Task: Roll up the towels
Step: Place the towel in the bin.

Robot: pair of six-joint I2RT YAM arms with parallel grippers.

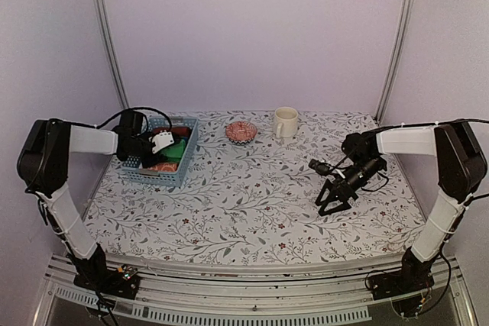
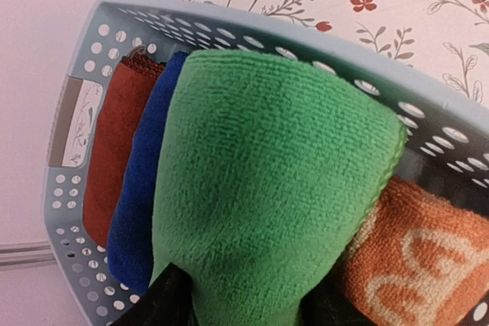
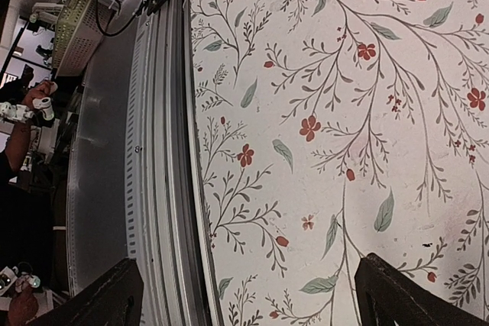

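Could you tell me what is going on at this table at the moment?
The left gripper is down in the light blue basket with the rolled green towel between its fingers; whether it is gripping or letting go is unclear. The towel sits between a blue roll and an orange printed towel, with a dark red roll beyond the blue one. The right gripper hangs open above the floral table, holding nothing.

I note light-blue perforated basket point(image 1: 162, 178) at far left corner of floral-print table point(image 1: 252, 204). Inside it, blue cloth roll point(image 2: 141, 188) touches dark red cloth roll point(image 2: 114, 158). Cream mug point(image 1: 286, 122) and pink bowl point(image 1: 241, 131) near far edge, apart.
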